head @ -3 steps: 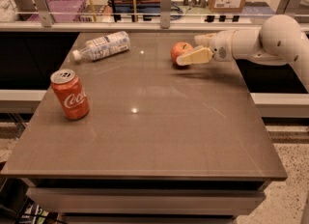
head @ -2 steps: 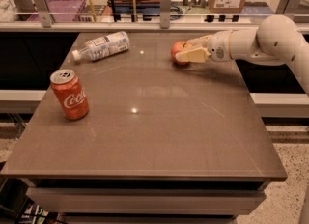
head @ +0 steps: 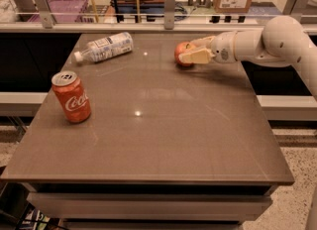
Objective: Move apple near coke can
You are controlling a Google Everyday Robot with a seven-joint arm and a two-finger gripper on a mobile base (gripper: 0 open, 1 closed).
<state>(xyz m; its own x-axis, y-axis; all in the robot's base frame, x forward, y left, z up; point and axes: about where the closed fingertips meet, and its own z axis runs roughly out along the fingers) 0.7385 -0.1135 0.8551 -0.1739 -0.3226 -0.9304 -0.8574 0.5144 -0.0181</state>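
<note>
With the pincer [head: 191,49] clamped on the apple [head: 181,54] near the far edge of the counter [head: 158,144], best lift it clear, then carry it across toward the coke can [head: 72,96], avoiding the bottle [head: 103,47].

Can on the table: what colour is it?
The can is red with white script and a silver top, camera view. The pincer is at the apple.

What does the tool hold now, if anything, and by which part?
Cannot be told. The tool is against the apple's side facing away from the coke can; a firm hold is not visible.
</note>
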